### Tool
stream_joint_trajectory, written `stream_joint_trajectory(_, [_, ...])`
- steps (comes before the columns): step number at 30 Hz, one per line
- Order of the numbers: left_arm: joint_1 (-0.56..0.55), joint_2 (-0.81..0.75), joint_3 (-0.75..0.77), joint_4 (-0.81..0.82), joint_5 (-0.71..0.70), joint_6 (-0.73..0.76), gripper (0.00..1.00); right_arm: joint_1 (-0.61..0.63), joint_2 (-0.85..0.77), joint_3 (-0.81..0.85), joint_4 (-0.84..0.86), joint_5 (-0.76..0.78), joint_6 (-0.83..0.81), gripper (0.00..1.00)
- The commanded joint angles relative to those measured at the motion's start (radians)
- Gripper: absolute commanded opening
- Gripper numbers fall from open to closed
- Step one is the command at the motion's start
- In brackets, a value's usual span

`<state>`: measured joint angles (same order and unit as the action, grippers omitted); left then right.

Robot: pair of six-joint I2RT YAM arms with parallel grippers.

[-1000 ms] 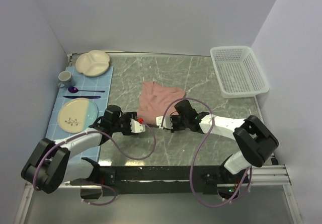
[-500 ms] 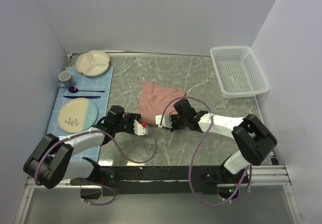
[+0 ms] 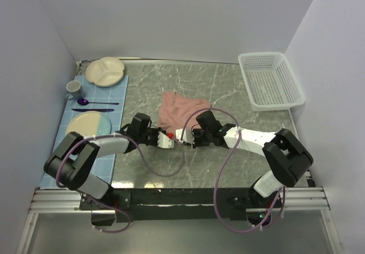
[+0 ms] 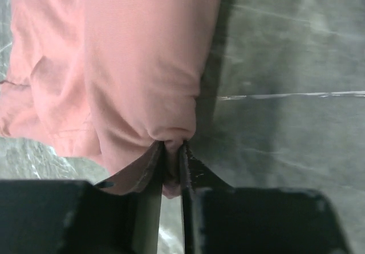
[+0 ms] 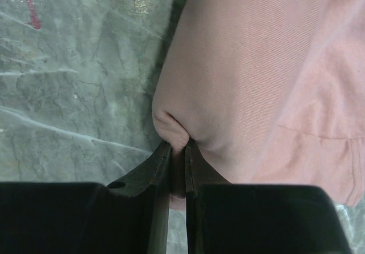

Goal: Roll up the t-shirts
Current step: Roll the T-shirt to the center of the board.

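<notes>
Grey marble tabletop [image 3: 228, 168] with the t-shirt [image 3: 181, 108] bunched at centre; its near edge is pinched by left pincer [image 4: 171, 150] and right pincer [image 5: 178, 150]. Such small bites may be lost under uneven pull.

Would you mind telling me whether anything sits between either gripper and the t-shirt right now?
Nothing visible does. The left gripper and the right gripper are each shut on a pinch of the t-shirt at its near edge.
</notes>
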<state>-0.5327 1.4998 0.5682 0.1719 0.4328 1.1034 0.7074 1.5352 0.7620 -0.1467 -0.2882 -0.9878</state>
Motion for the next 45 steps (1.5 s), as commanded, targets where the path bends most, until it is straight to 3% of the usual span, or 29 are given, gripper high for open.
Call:
stream_joint_trajectory(1, [0.057, 0.020, 0.186, -0.357, 0.159, 0.038, 0.13, -0.016, -0.004, 0.060, -0.111, -0.096, 0.034, 0.10])
stream_joint_trajectory(7, [0.123, 0.129, 0.527, -1.003, 0.326, 0.145, 0.08, -0.040, -0.070, 0.082, -0.249, -0.235, 0.080, 0.08])
stream_joint_trajectory(11, [0.122, 0.193, 0.636, -1.239, 0.385, 0.213, 0.07, -0.046, -0.087, 0.120, -0.326, -0.314, 0.175, 0.08])
stream_joint_trajectory(19, [0.085, 0.313, 0.801, -1.502, 0.466, 0.220, 0.08, -0.086, -0.090, 0.151, -0.490, -0.463, 0.285, 0.09])
stream_joint_trajectory(27, [0.077, 0.503, 0.884, -1.480, 0.457, 0.138, 0.08, -0.226, 0.107, 0.272, -0.665, -0.604, 0.241, 0.11])
stream_joint_trajectory(35, [0.112, 0.629, 0.992, -1.352, 0.449, 0.012, 0.08, -0.284, 0.224, 0.315, -0.668, -0.592, 0.219, 0.11])
stream_joint_trajectory(41, [0.115, 0.692, 1.001, -1.355, 0.397, 0.003, 0.08, -0.293, 0.256, 0.295, -0.611, -0.548, 0.273, 0.13])
stream_joint_trajectory(43, [0.117, 0.700, 0.995, -1.345, 0.389, -0.002, 0.08, -0.309, 0.258, 0.292, -0.591, -0.546, 0.285, 0.15])
stream_joint_trajectory(45, [0.119, 0.708, 0.995, -1.344, 0.397, -0.004, 0.08, -0.325, 0.241, 0.298, -0.584, -0.543, 0.308, 0.25])
